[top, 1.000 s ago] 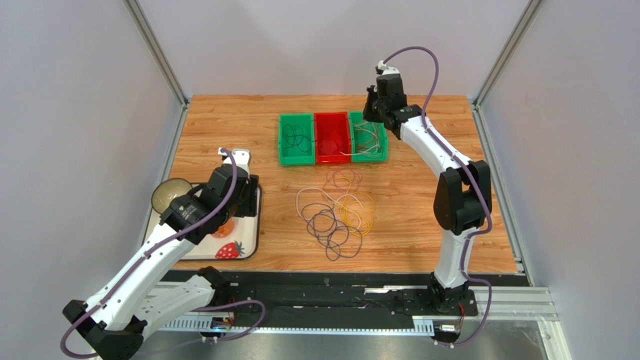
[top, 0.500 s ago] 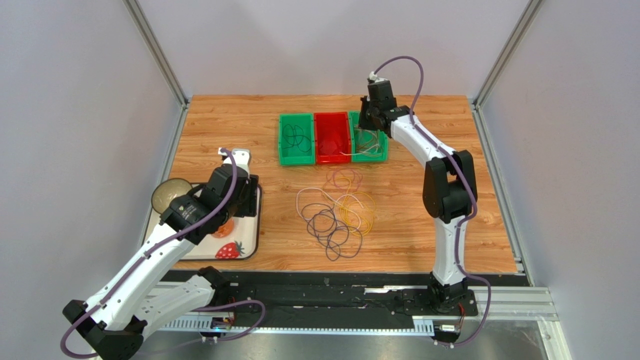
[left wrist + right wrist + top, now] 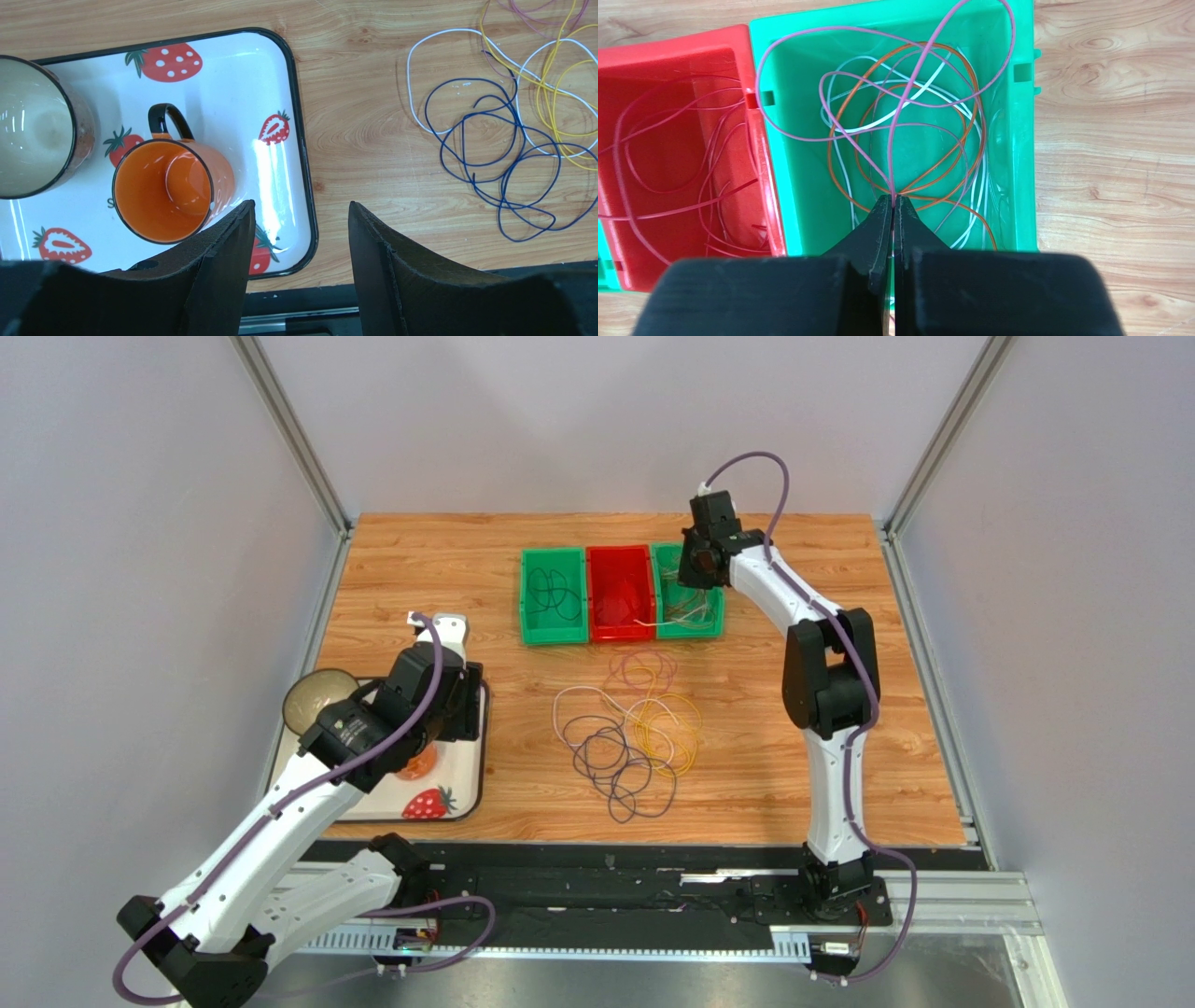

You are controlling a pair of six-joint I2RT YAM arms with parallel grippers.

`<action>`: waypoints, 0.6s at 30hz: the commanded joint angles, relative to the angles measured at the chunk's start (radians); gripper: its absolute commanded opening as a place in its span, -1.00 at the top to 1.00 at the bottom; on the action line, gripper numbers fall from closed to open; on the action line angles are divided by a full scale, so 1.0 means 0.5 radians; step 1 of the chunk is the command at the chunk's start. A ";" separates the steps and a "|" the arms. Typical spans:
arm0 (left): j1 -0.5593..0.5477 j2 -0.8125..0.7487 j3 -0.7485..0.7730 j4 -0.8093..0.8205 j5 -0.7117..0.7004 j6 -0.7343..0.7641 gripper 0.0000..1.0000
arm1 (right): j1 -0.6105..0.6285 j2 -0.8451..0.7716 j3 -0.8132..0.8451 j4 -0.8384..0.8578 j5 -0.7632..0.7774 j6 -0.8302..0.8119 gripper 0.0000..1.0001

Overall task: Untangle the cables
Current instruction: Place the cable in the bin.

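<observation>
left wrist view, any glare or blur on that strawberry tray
Left wrist view: a white glare streak lies on the glossy white strawberry-print tray beside the orange ceramic mug; the print is sharp. Top external view: the tray is partly hidden by the left arm and shows no glare streak.

I'm looking down on a wooden desk [image 3: 421,574] boxed in by grey walls [image 3: 140,546]. At its near left corner lies a white tray [image 3: 300,161] with a black rim and strawberry prints [image 3: 165,61]. An orange mug [image 3: 165,189] with a black handle stands upright on the tray. Just beside it, at the tray's left side, stands a larger dark-rimmed cup [image 3: 31,133] with a pale inside. At the far middle of the desk three bins sit side by side, touching: a green bin [image 3: 528,595], a red bin [image 3: 682,42], and another green bin [image 3: 1018,140].
</observation>
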 commanded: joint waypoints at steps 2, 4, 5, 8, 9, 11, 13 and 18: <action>-0.002 -0.016 0.032 0.014 -0.006 0.017 -0.20 | -0.003 -0.001 0.170 -0.085 -0.026 0.032 1.00; -0.002 -0.023 0.035 0.011 -0.003 0.017 -0.20 | 0.000 -0.038 0.170 -0.088 -0.063 0.029 0.82; -0.002 -0.026 0.036 0.011 -0.003 0.014 -0.20 | -0.003 -0.054 0.173 -0.098 -0.075 0.029 0.76; -0.002 -0.029 0.032 0.011 0.000 0.014 -0.19 | 0.001 -0.109 0.167 -0.125 -0.094 0.032 0.46; 0.001 -0.029 0.035 0.011 0.000 0.014 -0.19 | 0.001 -0.124 0.164 -0.128 -0.094 0.032 0.34; -0.002 -0.038 0.032 0.011 0.003 0.014 -0.19 | 0.001 -0.167 0.158 -0.156 -0.094 0.029 0.25; -0.002 -0.044 0.035 0.014 0.009 0.014 -0.19 | 0.001 -0.219 0.152 -0.171 -0.091 0.036 0.19; -0.002 -0.053 0.029 0.014 0.019 0.014 -0.19 | 0.007 -0.342 0.164 -0.233 -0.103 0.054 0.04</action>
